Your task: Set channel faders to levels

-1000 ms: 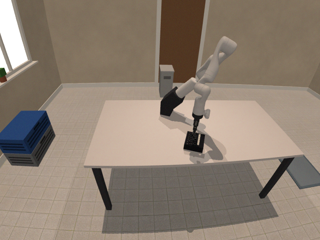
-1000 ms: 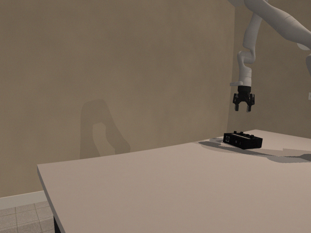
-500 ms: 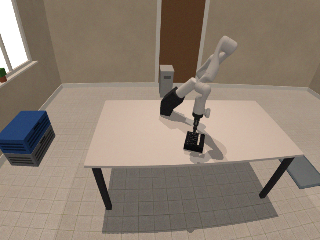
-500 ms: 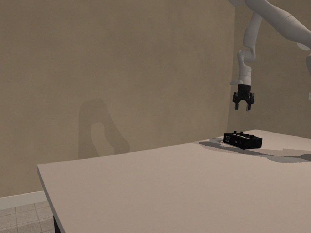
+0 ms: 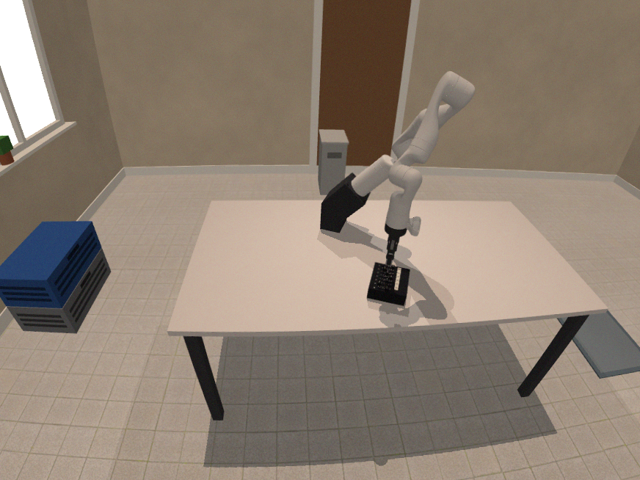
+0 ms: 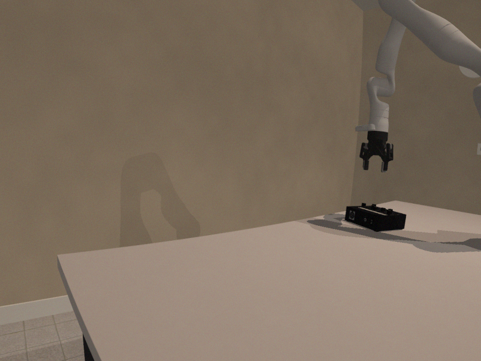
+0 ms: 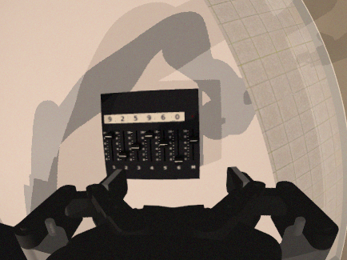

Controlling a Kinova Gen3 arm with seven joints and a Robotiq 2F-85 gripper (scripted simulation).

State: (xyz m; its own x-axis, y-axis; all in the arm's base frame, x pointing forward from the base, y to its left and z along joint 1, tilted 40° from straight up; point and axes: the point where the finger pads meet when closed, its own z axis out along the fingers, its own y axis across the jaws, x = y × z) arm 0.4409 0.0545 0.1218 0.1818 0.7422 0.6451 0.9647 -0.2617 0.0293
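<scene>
On the lighting desk (image 7: pixel 149 134) in the wrist view, we read a pale tape strip (image 7: pixel 144 118) across its 12 o'clock side bearing the digits 9, 2, 5, 9, 6, 0 from 9 o'clock towards 3 o'clock. Small numerals run below the faders at the 6 o'clock edge, and we read them as 1 to 6, then an M

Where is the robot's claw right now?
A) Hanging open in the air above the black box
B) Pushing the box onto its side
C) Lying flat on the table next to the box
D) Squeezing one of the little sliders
A: in the exterior view the end effector hangs with its fingers spread, well above the lighting desk, with a bare gap of wall showing between them and nothing held.
</scene>
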